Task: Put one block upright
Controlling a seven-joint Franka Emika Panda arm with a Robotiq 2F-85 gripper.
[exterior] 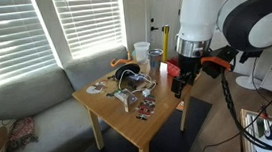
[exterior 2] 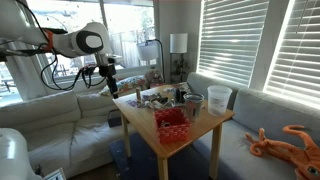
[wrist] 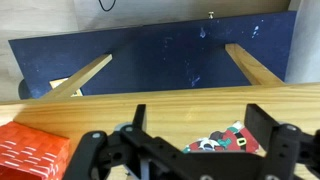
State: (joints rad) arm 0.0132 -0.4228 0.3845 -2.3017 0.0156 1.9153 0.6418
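The robot's black gripper point(exterior: 180, 85) hangs at one edge of the light wooden table point(exterior: 104, 104), a bit above the top. In the wrist view its two fingers point(wrist: 136, 118) stand wide apart with nothing between them, so the gripper point(wrist: 200, 118) is open and holds nothing.

The red basket with a brick pattern point(wrist: 30, 152) is on the table. It shows low in the corner of the wrist view, off to one side of the fingers and not between them. In an exterior view it sits near a corner of the table point(exterior 2: 170, 118). I think it is standing upright, but I cannot be sure. The job looks like it has not started on the basket yet.

Things could go wrong from here. The gripper is not lined up with the basket, so if it came straight down it would miss, or one finger could land on top and shove the basket. The basket is close to the table edge, so a push could send it down to the dark blue rug point(wrist: 160, 50). There is much clutter nearby too. A clear plastic cup point(exterior: 142, 53) and a flat, colourful card point(wrist: 228, 140) could get bumped by a wide swing. A loose hold could let the basket tip over when set down.
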